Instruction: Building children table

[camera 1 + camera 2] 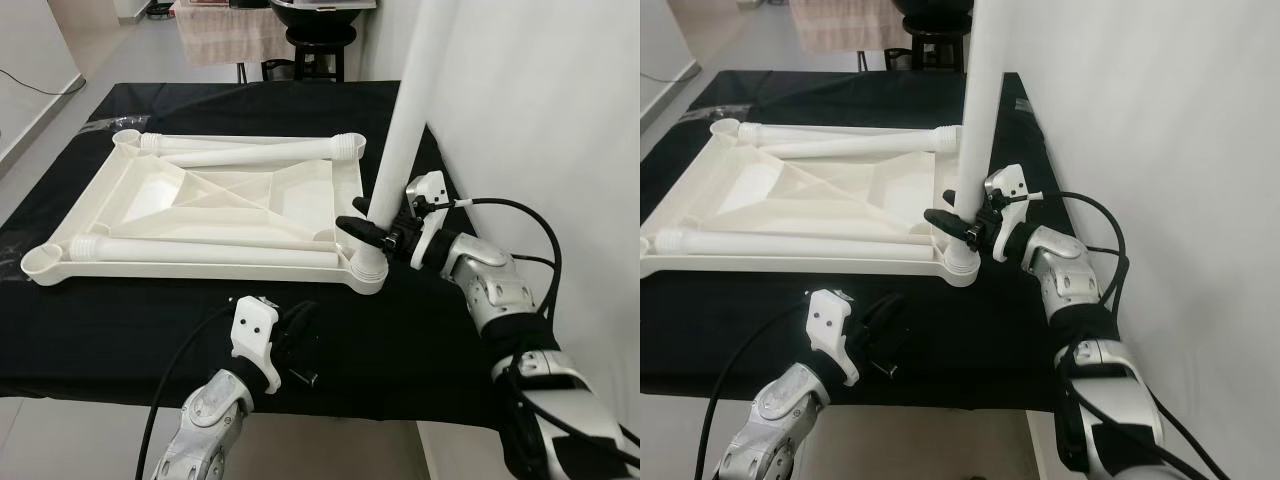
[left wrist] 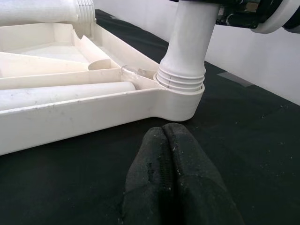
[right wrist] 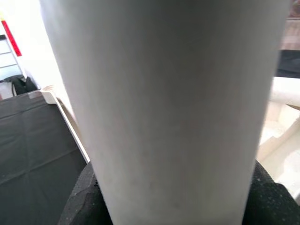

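A black cloth [image 1: 130, 330] covers the centre of the frame, and on it lies the upturned white plastic tabletop [image 1: 215, 195], ribbed underneath, with three loose tubular legs resting inside. At right of centre, a smooth white leg [image 1: 400, 130] stands upright in the near corner socket [image 1: 365, 268]. The right gripper [image 1: 365, 228] clasps this leg low down, fingers either side. At lower centre, the left gripper [image 1: 300, 330] rests on the cloth, fingers pressed together.

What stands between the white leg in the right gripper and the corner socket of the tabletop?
Nothing visible does. The leg stands upright with its threaded end already in the corner socket, and the right gripper holds it just above.
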### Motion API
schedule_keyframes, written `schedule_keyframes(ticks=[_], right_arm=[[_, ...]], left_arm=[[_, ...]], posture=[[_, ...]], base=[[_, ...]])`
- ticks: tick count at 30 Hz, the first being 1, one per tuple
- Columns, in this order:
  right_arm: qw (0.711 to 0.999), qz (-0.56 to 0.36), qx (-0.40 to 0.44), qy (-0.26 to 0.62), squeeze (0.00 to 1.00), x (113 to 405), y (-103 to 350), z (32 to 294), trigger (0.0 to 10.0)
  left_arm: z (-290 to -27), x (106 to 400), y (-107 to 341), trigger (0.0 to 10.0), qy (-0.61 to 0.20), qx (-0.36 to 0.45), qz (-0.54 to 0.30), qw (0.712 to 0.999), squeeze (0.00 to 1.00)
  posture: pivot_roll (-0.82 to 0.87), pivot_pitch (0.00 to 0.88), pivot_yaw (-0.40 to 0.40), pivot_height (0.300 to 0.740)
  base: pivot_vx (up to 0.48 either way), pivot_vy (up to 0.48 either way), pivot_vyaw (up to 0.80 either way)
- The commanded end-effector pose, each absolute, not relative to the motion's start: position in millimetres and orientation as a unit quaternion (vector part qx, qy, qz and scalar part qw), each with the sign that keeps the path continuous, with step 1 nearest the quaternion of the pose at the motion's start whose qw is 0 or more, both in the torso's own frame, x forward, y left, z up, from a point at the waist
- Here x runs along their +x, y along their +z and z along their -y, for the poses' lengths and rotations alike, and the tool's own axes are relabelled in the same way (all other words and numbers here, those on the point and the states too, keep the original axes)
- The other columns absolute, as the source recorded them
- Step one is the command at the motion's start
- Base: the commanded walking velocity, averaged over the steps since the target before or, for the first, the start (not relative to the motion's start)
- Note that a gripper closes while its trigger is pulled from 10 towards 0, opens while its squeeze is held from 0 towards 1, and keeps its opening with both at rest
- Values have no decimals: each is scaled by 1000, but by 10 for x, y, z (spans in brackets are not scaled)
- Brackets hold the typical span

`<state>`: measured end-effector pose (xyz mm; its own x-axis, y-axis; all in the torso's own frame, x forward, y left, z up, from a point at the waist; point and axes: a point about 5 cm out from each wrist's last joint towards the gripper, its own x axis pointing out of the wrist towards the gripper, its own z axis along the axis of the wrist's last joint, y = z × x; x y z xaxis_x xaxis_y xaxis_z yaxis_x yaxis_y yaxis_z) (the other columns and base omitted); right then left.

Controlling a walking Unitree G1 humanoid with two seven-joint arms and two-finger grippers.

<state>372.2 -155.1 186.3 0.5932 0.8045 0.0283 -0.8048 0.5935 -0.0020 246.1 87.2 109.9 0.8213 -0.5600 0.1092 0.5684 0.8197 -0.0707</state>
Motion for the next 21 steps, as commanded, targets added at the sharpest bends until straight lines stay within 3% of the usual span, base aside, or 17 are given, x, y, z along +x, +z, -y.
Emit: schedule_keyframes(ticks=[1, 7, 9, 13, 15, 21], right_arm=[[885, 7, 33, 464, 0, 3712, 1806, 1514, 0], [887, -3, 26, 461, 0, 3669, 1688, 1495, 0], [916, -26, 13, 401, 0, 3613, 1494, 1439, 0], [930, -39, 9, 366, 0, 3579, 1388, 1398, 0], [968, -36, 12, 248, 0, 3399, 1158, 1218, 0], [973, -44, 22, 226, 0, 3349, 1062, 1109, 0]], left_arm=[[-849, 2450, 1079, 10000, -296, -52, 39, 953, 0], [-849, 2438, 1078, 10000, -295, -53, 39, 953, 0], [-853, 2426, 1076, 10000, -295, -53, 39, 953, 0], [-854, 2422, 1076, 10000, -295, -54, 39, 953, 0], [-872, 2420, 1077, 10000, -295, -55, 39, 953, 0], [-887, 2436, 1073, 10000, -296, -55, 37, 953, 0]], posture=[[105, 75, -50, 740], [84, 78, -56, 740], [70, 83, -62, 740], [70, 83, -62, 740], [51, 91, -50, 740], [35, 83, -39, 740]], base=[[0, 0, 0], [0, 0, 0], [0, 0, 0], [0, 0, 0], [0, 0, 0], [0, 0, 0]])
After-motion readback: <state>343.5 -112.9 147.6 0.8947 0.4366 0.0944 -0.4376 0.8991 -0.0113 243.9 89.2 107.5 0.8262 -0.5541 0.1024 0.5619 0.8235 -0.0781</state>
